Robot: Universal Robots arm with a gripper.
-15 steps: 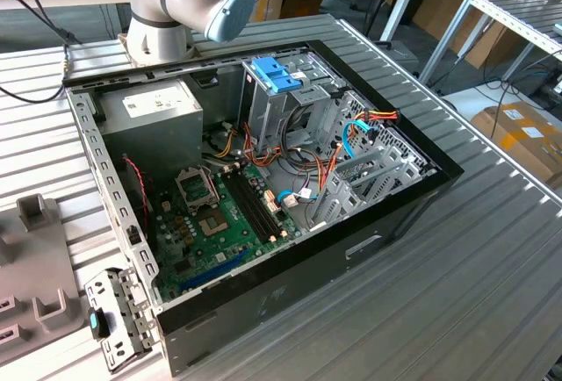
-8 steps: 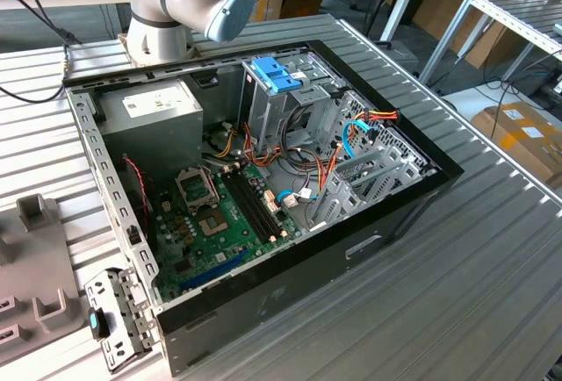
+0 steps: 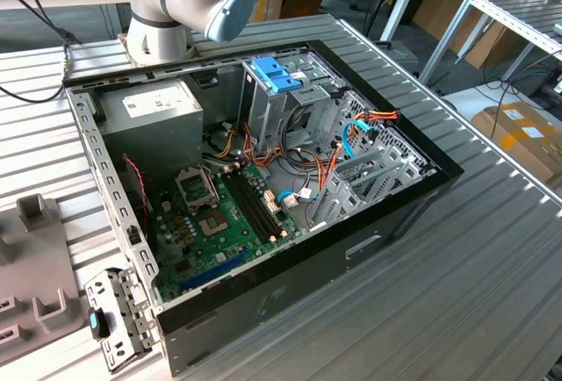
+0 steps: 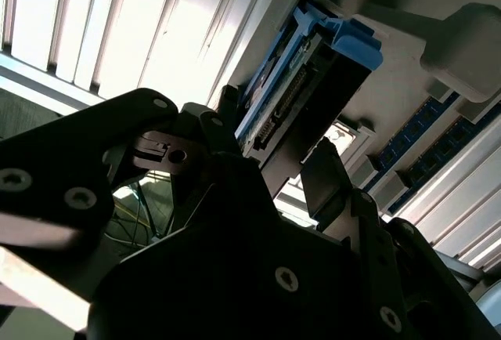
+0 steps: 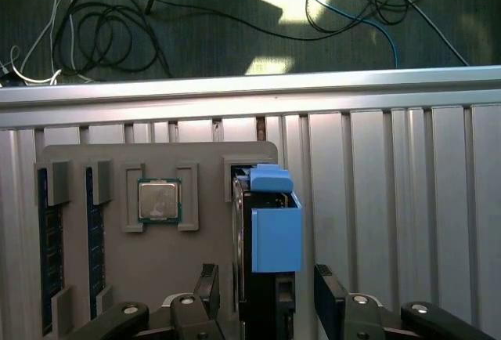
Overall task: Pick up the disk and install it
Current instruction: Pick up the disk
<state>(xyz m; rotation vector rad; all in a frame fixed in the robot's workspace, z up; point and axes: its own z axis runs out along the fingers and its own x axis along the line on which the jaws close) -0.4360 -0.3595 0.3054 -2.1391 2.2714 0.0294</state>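
The step in hand looks like the pick-up, with nothing installed yet. The disk (image 5: 274, 234) stands on edge in a slot of the grey holder tray (image 5: 211, 160), beside a processor chip (image 5: 159, 200). The tray lies on the ribbed metal surface (image 5: 391, 199). In both wrist views the end effector (image 5: 268, 276) hangs over the disk with its fingers (image 5: 208, 281) set moderately wide, one on each side of the blue-railed body. A thin gap shows on each side, so it straddles the disk and grips nothing. By my judgement, a sound grasp calls for the fingers to close squarely on the two flat faces, low enough to hold firm, and for a straight lift out of the slot. The open computer case (image 3: 386, 214) lies right beside the tray, its grey drive bay (image 3: 263, 109) upright inside
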